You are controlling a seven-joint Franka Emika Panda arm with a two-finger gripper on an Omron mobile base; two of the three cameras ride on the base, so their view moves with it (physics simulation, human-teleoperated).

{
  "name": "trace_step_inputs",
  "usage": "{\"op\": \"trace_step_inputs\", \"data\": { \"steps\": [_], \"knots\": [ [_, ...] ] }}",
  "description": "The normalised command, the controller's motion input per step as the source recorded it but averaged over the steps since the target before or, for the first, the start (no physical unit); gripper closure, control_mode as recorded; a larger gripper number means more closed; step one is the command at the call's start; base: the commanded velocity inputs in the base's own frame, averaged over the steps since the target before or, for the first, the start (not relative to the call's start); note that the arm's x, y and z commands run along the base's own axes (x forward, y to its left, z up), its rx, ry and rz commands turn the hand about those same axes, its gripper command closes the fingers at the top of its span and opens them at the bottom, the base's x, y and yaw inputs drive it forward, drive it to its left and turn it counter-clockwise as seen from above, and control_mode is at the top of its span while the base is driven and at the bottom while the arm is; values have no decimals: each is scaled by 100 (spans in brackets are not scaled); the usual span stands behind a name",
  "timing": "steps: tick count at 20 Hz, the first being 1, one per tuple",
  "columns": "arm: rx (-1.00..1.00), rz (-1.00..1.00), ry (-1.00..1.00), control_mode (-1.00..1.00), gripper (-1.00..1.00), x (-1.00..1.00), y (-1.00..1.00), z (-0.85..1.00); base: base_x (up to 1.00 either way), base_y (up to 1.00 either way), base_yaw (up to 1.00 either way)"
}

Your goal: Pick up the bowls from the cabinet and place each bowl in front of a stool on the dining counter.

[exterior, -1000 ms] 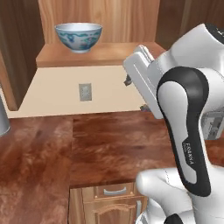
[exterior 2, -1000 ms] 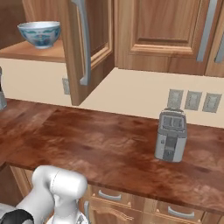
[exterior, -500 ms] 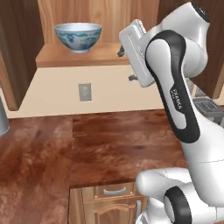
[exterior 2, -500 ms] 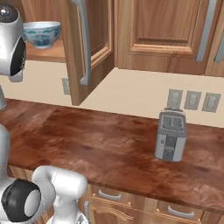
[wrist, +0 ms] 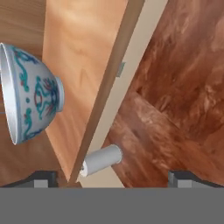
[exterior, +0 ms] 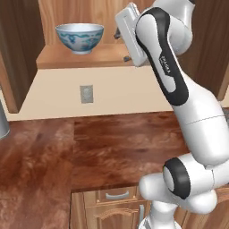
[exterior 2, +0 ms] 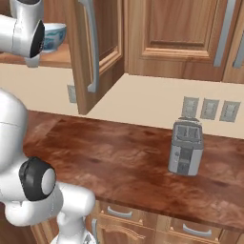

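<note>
Hand view: claw (wrist: 112, 177) wide open (empty), patterned bowl (wrist: 29, 92) on cabinet shelf (wrist: 78, 57).

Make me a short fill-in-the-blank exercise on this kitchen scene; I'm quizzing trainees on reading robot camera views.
1. The white bowl with the blue pattern stands on the shelf of the open ____.
2. On the wall counter, below the wall sockets, stands a grey ____.
3. The gripper has its fingers wide ____, with nothing between them.
4. The cabinet door carries a long curved grey ____.

Missing words: cabinet; toaster; open; handle
</note>
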Motion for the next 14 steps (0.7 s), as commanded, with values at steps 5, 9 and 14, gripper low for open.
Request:
{"op": "trace_step_inputs", "data": {
  "steps": [5, 9, 14],
  "knots": [
    [0, 0, 0, -100, -100, 86, 21, 10, 0, 0, 0],
    [0, 0, 0, -100, -100, 92, 34, 0, 0, 0, 0],
    [0, 0, 3, -100, -100, 84, 26, 0, 0, 0, 0]
  ]
}}
